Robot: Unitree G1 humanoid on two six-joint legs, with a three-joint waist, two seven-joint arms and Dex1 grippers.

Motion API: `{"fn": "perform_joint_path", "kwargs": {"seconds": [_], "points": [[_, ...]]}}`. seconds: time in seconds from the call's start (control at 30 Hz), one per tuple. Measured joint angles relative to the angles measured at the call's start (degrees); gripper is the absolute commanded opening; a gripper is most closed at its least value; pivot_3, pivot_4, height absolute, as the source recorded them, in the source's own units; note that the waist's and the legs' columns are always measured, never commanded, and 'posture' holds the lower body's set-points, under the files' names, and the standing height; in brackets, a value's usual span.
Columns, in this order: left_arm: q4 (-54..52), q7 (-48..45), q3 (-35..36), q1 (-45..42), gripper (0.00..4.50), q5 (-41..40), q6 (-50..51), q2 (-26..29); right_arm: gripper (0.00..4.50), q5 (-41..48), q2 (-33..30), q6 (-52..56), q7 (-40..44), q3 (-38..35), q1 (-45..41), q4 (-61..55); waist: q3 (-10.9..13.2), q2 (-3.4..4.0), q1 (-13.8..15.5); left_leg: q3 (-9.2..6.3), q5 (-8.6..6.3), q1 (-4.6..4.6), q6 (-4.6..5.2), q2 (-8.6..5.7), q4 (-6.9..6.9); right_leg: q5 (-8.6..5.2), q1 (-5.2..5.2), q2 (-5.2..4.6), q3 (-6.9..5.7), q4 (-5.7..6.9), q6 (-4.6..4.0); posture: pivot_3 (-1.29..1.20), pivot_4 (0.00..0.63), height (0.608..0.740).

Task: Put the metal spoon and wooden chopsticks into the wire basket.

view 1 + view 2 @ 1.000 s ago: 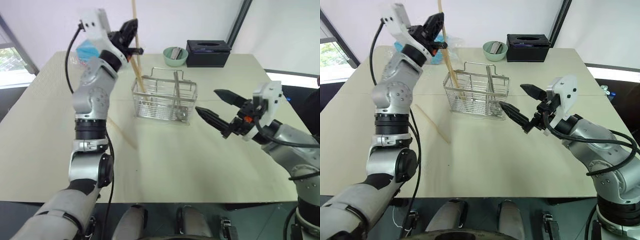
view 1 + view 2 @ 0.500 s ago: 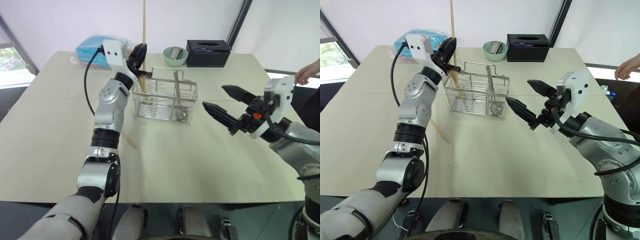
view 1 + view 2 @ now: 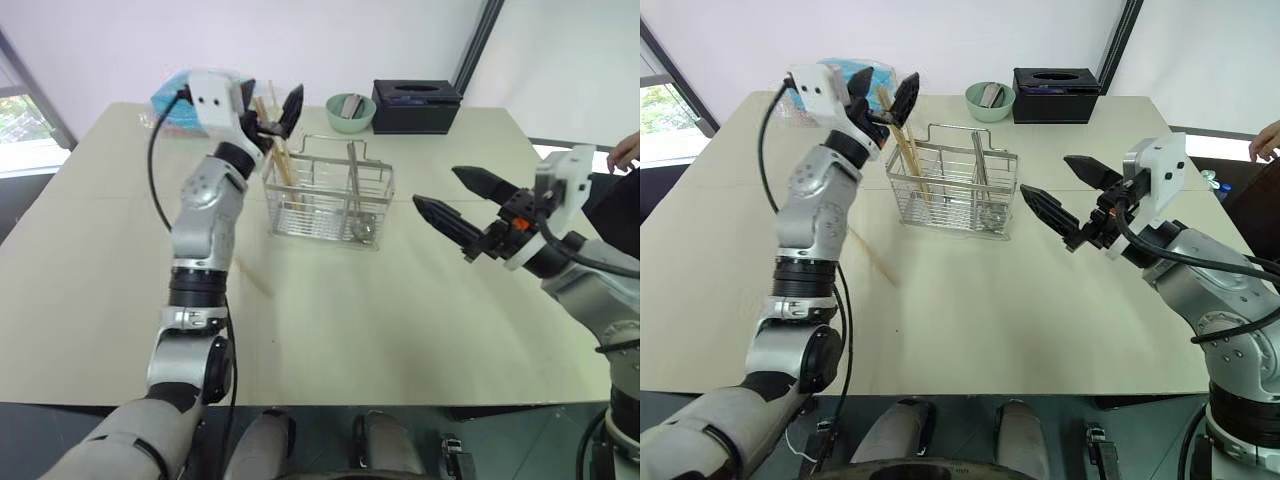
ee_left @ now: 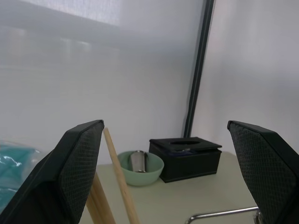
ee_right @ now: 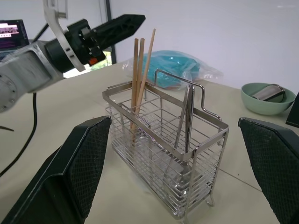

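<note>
**A:** quick q, where's everything rn?

**B:** wire basket (image 3: 330,200) sits mid-worktop (image 3: 400,330), a bit toward the far side. Wooden chopsticks (image 5: 140,70) stand in its end compartment on the robot's left, leaning, tips poking up well above the rim. From the right wrist view I count three sticks bunched together there. Another stick (image 3: 872,255) lies flat on the worktop, near the basket on the robot's left, partly behind the left arm.

**A:** and the spoon?

**B:** metal spoon (image 5: 188,112) is in the basket too, handle up, in the compartment next to the raised wire handle, bowl down near the basket floor.

**A:** pincers?

**B:** left pincer (image 3: 272,108) hangs above the basket's left end, fingers spread wide, gripping nothing. Chopstick tops rise up betw. the two fingers; can't tell if they touch one. Right pincer (image 3: 455,205) hovers over the worktop to the right of the basket, also spread wide & empty, pointing toward the basket, clear of it.

**A:** other stuff?

**B:** far edge: small green bowl (image 3: 351,112) w/ smth metallic inside, black tissue box (image 3: 416,105) just beside it. Teal plastic bag (image 3: 835,72) at the far left corner, behind the left arm. Also a person's hand (image 3: 628,150) at the right edge.
</note>
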Motion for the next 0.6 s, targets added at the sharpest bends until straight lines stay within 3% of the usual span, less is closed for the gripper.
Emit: {"fn": "perform_joint_path", "kwargs": {"seconds": [0.23,0.4,0.6], "points": [[-12.69,15.68,10.30,-3.95,4.45,-5.01,27.37,7.81,4.50,-2.17,0.96,-1.53,2.35,2.24,-1.40,1.97,0.02,0.09,-0.39,-0.05,0.00,0.12,0.00,-0.02,-0.04,-0.02,0.09,0.07,-0.01,0.03,0.03,0.00,0.150,0.654],[-9.63,31.48,18.50,-1.56,4.45,-1.67,51.00,5.92,4.50,-3.78,2.12,-3.04,4.21,3.55,-1.48,2.89,0.05,0.04,-0.40,-0.08,0.01,0.12,-0.01,-0.06,-0.03,-0.03,0.06,0.09,-0.02,0.07,0.05,0.00,0.150,0.654],[-4.53,37.54,24.15,-2.16,4.45,0.54,61.75,1.55,4.50,-4.55,3.05,-3.44,5.41,5.22,-1.47,2.90,0.05,-0.05,0.12,-0.08,0.02,0.05,-0.07,-0.06,-0.01,-0.03,0.00,0.07,-0.02,0.06,0.05,0.00,0.150,0.654]]}}
